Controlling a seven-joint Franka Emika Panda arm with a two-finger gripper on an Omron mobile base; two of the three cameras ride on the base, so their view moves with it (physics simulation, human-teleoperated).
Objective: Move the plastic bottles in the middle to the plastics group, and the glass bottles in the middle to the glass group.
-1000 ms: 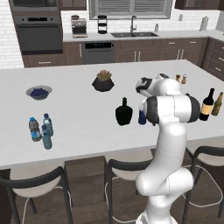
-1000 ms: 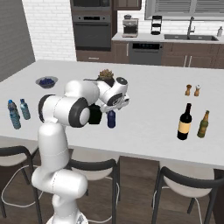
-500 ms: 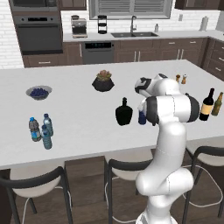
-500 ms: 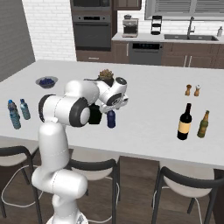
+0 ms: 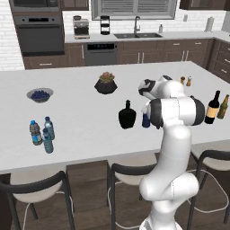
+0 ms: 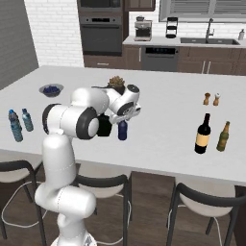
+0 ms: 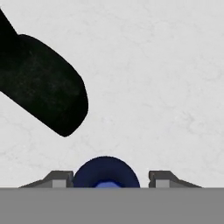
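item: white marble island counter, long, with dark stools along its near edge.

item: navy bottle, small, opaque, upright near the middle of the counter. in the hand view its round top sits at 6 o'clock, directly between the two finger tips. in the left base view a sliver of it shows at the arm's 9 o'clock edge.

item: claw, lowered over the navy bottle, one finger tip on each side of it. the tips stand apart with the bottle between them; cannot tell whether they press on it or merely flank it.

item: black bottle, squat, round belly, short neck, upright just beside the navy bottle, at its 9 o'clock in the left base view. in the hand view it is the large black shape at 10 o'clock.

item: water bottles, three, clear with blue labels and caps, upright, clustered close together at the left end of the counter, well apart from the middle pair; all three show in the right base view, one partly hidden behind another.

item: wine bottle, tall, dark, cream label, upright at the right end of the counter.

item: green bottle, slimmer, olive, just beside the wine bottle at its 3 o'clock.

item: shakers, two, small, at 12 o'clock from the wine bottle, farther back on the counter.

item: bowl of blue fruit, far left, at 12 o'clock from the water bottles.

item: potted plant, dark pot, at 11 o'clock from the black bottle, toward the far edge.
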